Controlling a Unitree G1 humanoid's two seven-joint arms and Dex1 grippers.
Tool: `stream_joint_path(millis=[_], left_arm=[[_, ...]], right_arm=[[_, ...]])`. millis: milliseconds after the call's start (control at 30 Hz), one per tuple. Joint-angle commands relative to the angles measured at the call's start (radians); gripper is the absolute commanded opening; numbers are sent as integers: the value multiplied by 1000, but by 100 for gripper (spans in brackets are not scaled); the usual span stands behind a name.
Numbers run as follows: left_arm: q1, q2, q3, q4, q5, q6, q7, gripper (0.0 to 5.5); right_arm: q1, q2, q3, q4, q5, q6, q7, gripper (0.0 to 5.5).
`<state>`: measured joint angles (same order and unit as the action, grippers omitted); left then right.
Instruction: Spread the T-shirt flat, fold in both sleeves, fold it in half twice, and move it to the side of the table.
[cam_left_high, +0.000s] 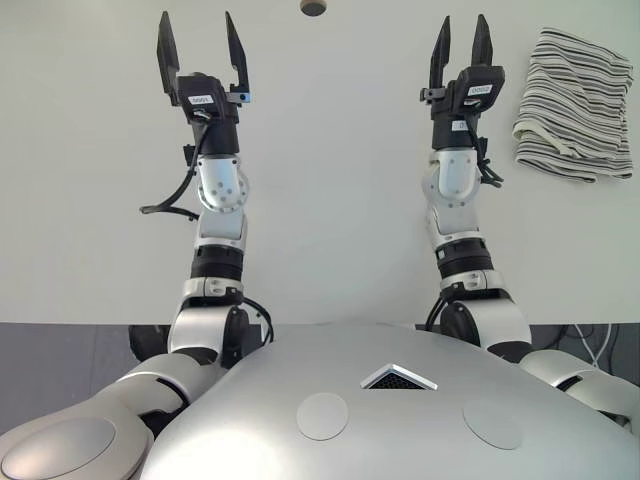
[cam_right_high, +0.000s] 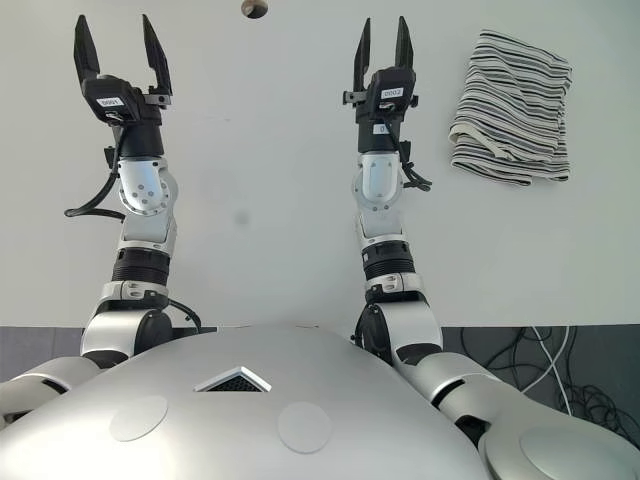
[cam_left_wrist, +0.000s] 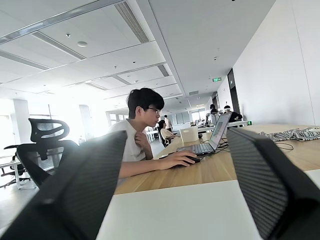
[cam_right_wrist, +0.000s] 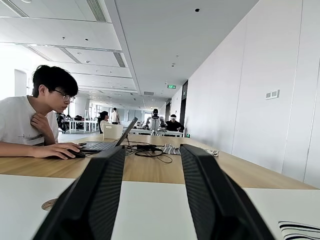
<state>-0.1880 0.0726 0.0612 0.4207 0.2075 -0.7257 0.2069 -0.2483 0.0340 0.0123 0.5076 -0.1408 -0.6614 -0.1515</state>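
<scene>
The T-shirt (cam_left_high: 577, 105) is seen as a folded bundle toward the right side of the table (cam_left_high: 330, 180), nearer the far edge than the near one, and apart from both arms. The left gripper (cam_left_high: 196, 20) is held released, spread wide, over the table's left half. The right gripper (cam_left_high: 462, 22) is likewise released, with a narrower gap, near the bundle but not touching it. Nothing is grasped.

The task is judged all but done, so a clean retreat is called for. The right arm is best drawn back toward the near edge, not swung across the bundle, lest a layer be caught and the folds undone.

The cloth is soft, striped in thin dark and pale bands, with rounded, slightly uneven edges. The tabletop is smooth, matt and pale, and cloth may be expected to slide on it easily.
</scene>
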Motion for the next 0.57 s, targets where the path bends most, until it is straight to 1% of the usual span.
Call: stream_joint_path(millis=[33, 567], left_arm=[[11, 3, -8, -26, 14, -1, 8, 365], [15, -7, -16, -61, 31, 19, 26, 365]], right_arm=[[-6, -3, -1, 1, 8, 5, 5, 205], [-15, -6, 2, -6, -14, 5, 0, 205]])
